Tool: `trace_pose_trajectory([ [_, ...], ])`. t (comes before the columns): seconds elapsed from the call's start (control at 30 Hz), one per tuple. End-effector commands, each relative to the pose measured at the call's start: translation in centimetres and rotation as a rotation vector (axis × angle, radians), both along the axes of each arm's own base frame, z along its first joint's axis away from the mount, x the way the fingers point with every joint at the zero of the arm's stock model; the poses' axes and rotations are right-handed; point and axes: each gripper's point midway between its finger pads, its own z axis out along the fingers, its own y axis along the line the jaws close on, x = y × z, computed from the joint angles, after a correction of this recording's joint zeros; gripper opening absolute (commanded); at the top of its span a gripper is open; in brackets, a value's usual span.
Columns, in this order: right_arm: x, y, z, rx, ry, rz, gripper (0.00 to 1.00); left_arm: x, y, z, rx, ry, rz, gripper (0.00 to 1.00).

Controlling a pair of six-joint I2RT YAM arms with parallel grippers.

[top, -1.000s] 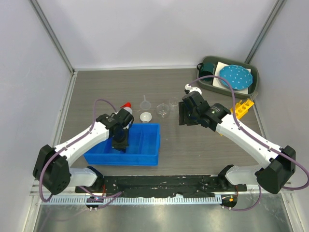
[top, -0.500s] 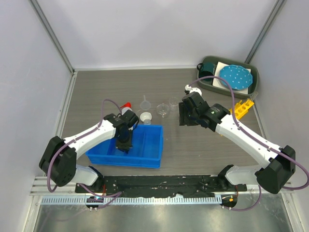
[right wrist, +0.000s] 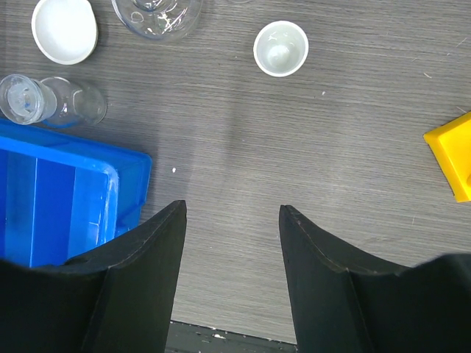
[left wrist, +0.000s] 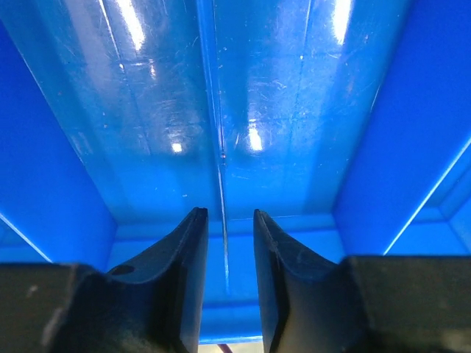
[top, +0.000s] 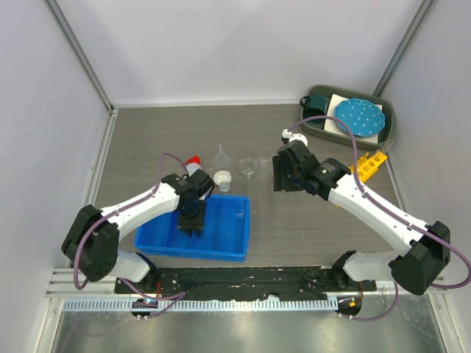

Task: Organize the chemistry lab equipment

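Near left on the grey table (top: 294, 228): a blue bin (top: 221, 254), the left gripper (left wrist: 227, 213) down inside it, blue walls rising on either side, its black fingers (left wrist: 180, 265) parted by a narrow gap above the glossy floor, nothing between them. Right of the bin, poised over bare tabletop: the right gripper (right wrist: 232, 207), fingers partly open, likewise holding nothing. Just beyond the bin's far edge, close against it: a small clear vessel (right wrist: 51, 101) standing upright. Farther back, in a loose row across the middle of the table, left to right: the white squeeze bottle with red nozzle (top: 194, 168), beside the left arm; a small white round dish (top: 222, 179); a round clear flask (top: 249, 166); a second, deeper white dish (right wrist: 280, 48), straight beyond the right gripper. Behind that row: a clear funnel (top: 221, 157) and a small clear beaker (top: 265, 155). Off to the right, near the table's edge: the yellow holed tube rack (top: 370, 163), set at an angle. In the far right corner: a dark green tray (top: 331, 135) with a teal mug (top: 316, 103) and a blue white-dotted plate (top: 358, 118) inside.
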Motion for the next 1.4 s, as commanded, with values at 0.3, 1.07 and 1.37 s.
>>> trace_pose_trajectory([
  [0.3, 2.1, 2.0, 1.6, 0.029, -0.040, 0.009, 0.62, 0.9, -1.7, 6.1, -0.118, -0.112, -0.011, 0.55],
  [1.07, 13.3, 8.6, -3.8, -0.119, 0.071, -0.020, 0.66, 6.0, 1.6, 18.1, -0.102, -0.532, 0.172, 1.00],
  [1.37, 15.2, 9.4, -5.3, -0.138, 0.097, -0.030, 0.62, 5.3, 3.1, 19.5, -0.125, -0.577, 0.191, 1.00],
])
